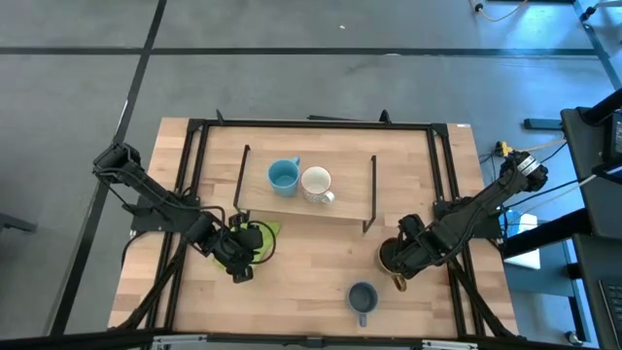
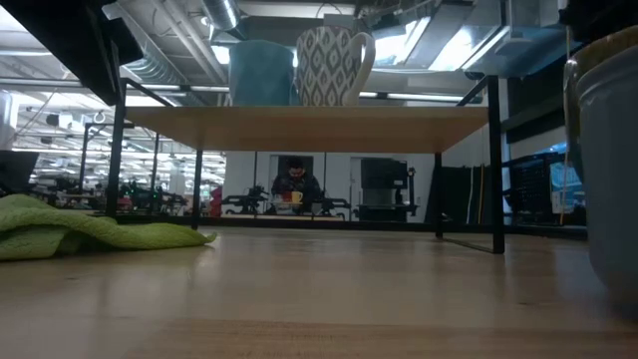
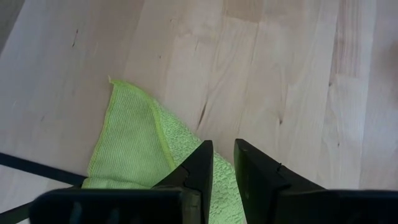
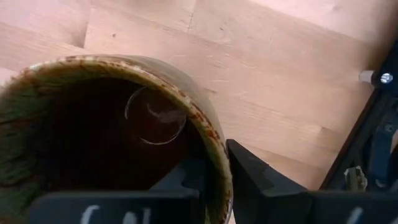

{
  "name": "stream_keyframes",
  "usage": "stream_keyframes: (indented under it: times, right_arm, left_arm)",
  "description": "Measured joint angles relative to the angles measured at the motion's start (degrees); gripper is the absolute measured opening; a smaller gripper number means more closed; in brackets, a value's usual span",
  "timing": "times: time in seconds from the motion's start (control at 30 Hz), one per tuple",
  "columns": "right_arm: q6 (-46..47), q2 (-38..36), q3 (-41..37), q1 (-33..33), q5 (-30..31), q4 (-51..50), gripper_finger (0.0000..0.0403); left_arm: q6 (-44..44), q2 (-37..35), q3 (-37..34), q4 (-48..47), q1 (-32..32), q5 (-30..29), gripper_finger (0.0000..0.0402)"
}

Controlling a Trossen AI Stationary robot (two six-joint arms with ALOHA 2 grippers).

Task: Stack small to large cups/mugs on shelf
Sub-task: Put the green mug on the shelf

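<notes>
While rim-gripped, brown mug (image 4: 112,143) upright, mouth up.
</notes>
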Motion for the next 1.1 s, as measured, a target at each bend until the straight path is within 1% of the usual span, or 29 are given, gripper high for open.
stream_keyframes:
  times: [0.17,0.4,0.77,1.0,1.1]
  right_arm:
    - [0.00,0.00,-0.75,0.00,-0.04,-0.60,0.0044]
    - [0.11,0.02,-3.10,0.00,-1.94,0.34,0.0045]
    - [0.22,0.07,-6.29,0.00,-2.01,5.78,0.0047]
    - [0.22,0.07,-7.56,0.00,-3.06,6.65,0.0048]
    - [0.20,0.07,-7.56,0.00,-2.65,6.82,0.0057]
  left_arm:
    - [-0.06,0.00,0.00,0.01,-0.23,-0.02,0.0061]
    - [-1.46,0.00,0.00,0.01,-0.25,0.27,0.0061]
    - [-1.48,0.00,0.00,-0.01,-0.25,0.41,0.0061]
    - [-1.48,0.00,0.00,-0.03,-0.25,0.42,0.0061]
    - [-1.47,0.00,0.00,-0.03,-0.25,0.42,0.0061]
